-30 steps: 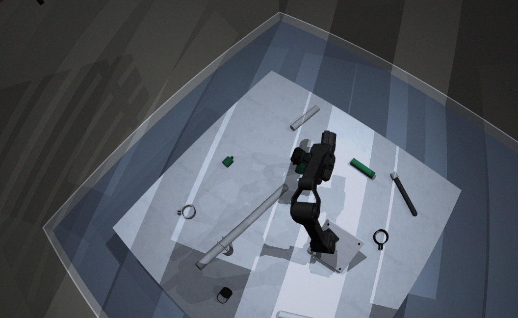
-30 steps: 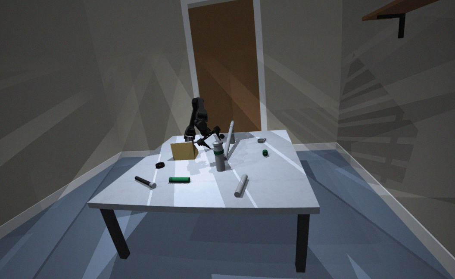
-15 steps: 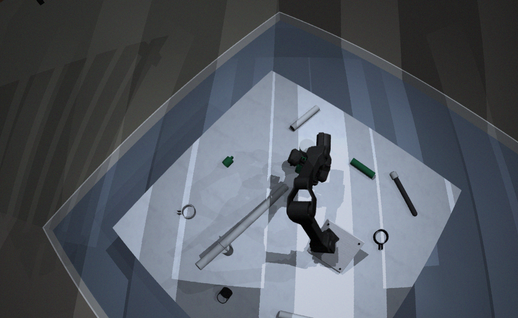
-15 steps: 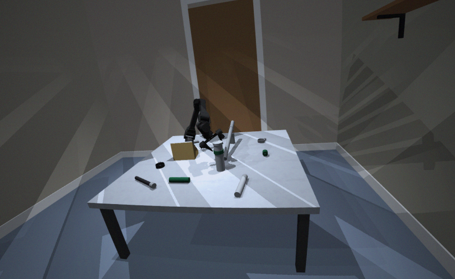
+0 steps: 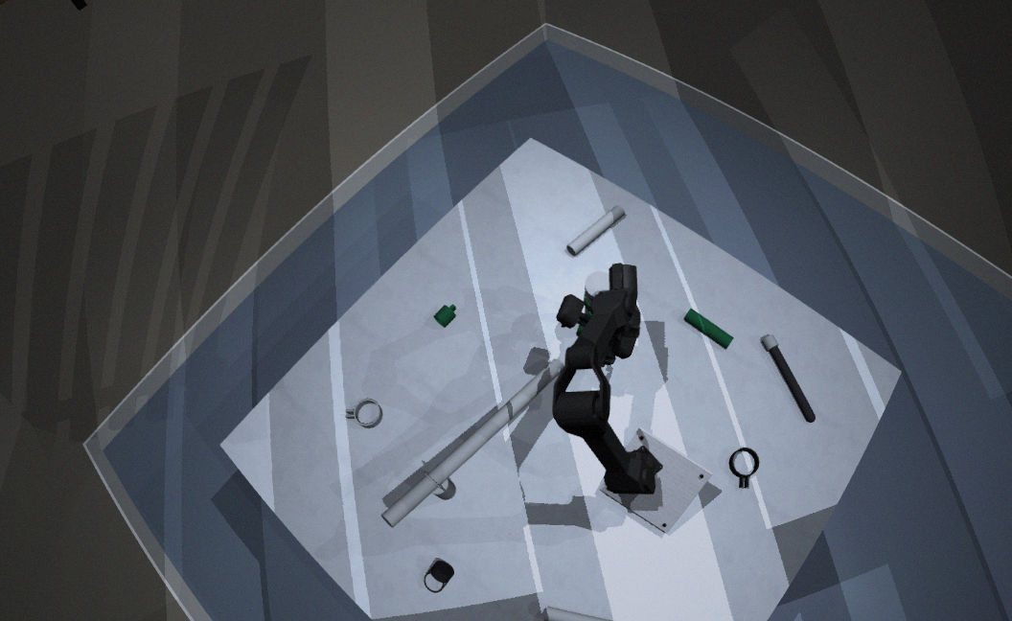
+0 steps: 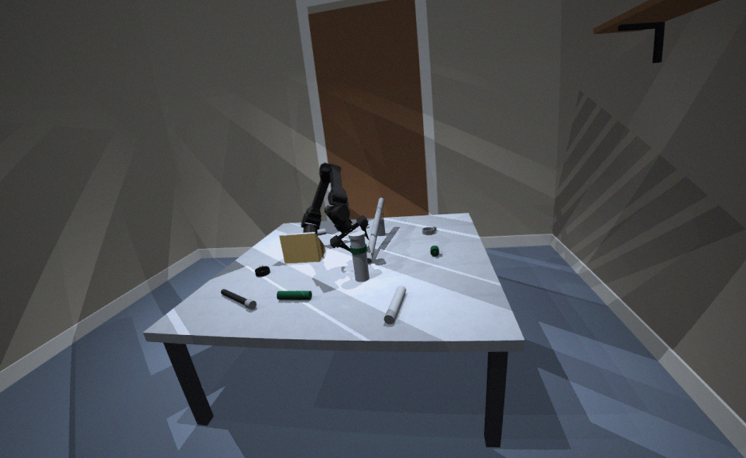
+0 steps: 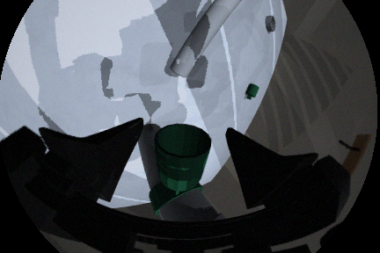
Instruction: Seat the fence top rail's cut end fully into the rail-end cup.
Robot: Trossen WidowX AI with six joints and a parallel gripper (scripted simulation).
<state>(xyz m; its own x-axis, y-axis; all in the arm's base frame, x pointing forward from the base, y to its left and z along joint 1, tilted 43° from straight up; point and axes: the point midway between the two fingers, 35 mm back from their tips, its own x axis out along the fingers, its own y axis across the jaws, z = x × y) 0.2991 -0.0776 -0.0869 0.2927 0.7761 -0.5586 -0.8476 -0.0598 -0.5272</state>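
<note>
Rail (image 7: pixel 225 9) is showing as a pale grey tube, its cut end hanging free at 12 o'clock from the green cup (image 7: pixel 182 152). Gripper (image 7: pixel 183 146) is gaping wide astride the cup, gripping nothing.

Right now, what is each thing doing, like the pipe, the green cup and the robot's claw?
Long grey top rail: tilted, cut end out of the cup.
Green rail-end cup: empty, mouth facing the rail, between the open fingers.
Green brace band: high on the post.
Big grey post: upright.
Black gripper: open, holding nothing.
</note>
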